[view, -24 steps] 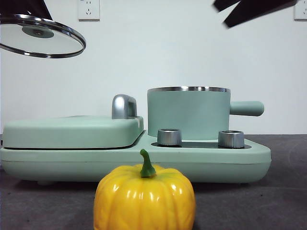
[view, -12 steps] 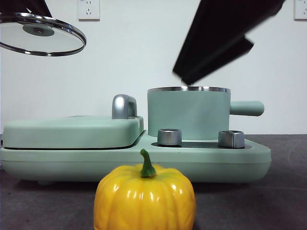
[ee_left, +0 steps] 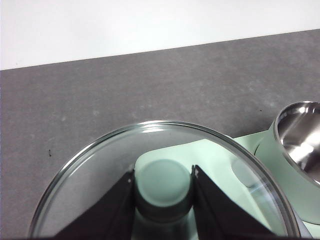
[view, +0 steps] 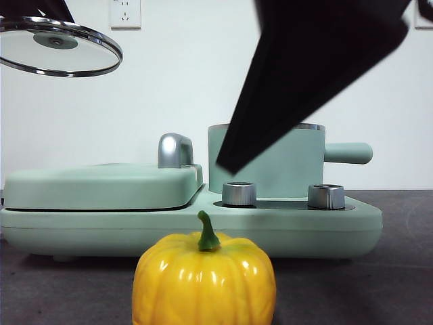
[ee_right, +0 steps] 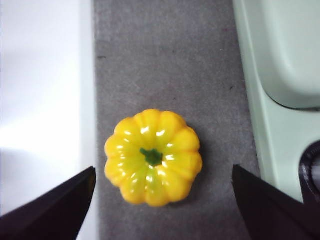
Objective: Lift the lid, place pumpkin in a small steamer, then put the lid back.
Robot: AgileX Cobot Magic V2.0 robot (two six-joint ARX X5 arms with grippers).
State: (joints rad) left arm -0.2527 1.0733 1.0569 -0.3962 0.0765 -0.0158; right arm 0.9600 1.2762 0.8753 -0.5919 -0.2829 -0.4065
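Lower now, spread right tool (ee_right: 162, 200) (masking small steamer (view: 298, 166)) above pumpkin (ee_right: 153, 157).

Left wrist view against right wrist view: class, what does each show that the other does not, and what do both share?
Only the left wrist view shows the lid, its knob clamped by the left end effector, and the small steamer standing open. Only the right wrist view shows the pumpkin on the table, below the open right end effector. Both show the grey table and the mint-green appliance.
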